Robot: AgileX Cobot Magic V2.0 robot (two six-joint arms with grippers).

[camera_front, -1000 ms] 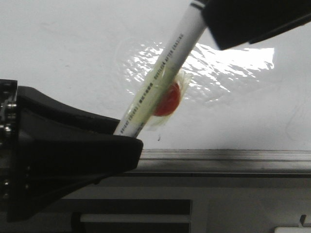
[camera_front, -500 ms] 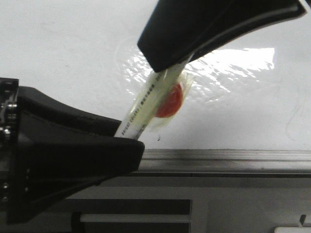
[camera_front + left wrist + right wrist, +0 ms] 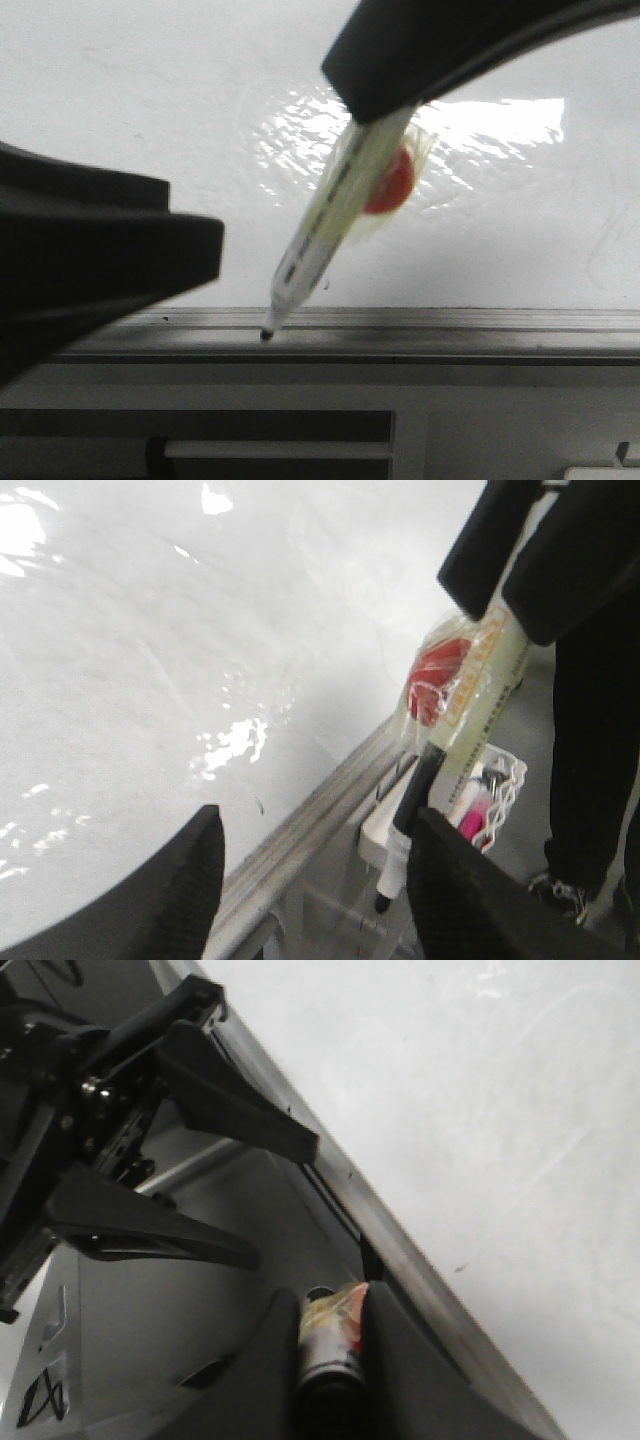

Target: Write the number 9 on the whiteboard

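My right gripper (image 3: 385,105) comes in from above and is shut on the upper part of a white marker (image 3: 320,235). A red round piece (image 3: 392,185) is taped to the marker with yellowish film. The bare black tip (image 3: 267,334) hangs just in front of the grey ledge (image 3: 450,325) of the whiteboard (image 3: 120,100). The right wrist view shows the marker (image 3: 330,1335) pinched between the jaws of that gripper (image 3: 335,1325). My left gripper (image 3: 150,250) is open and empty, left of the marker; its jaws (image 3: 318,815) stand wide apart. No number 9 shows on the board, only a tiny dark speck (image 3: 325,285).
A rippled patch (image 3: 480,140) of glare lies on the board behind the marker. Below the ledge hangs a white wire basket (image 3: 495,780) with several pens. Grey frame parts run under the board (image 3: 300,420).
My left gripper has let go of the marker's lower end and drawn back to the left. The right gripper now holds the marker alone, shifted slightly right, and its tip is uncovered.
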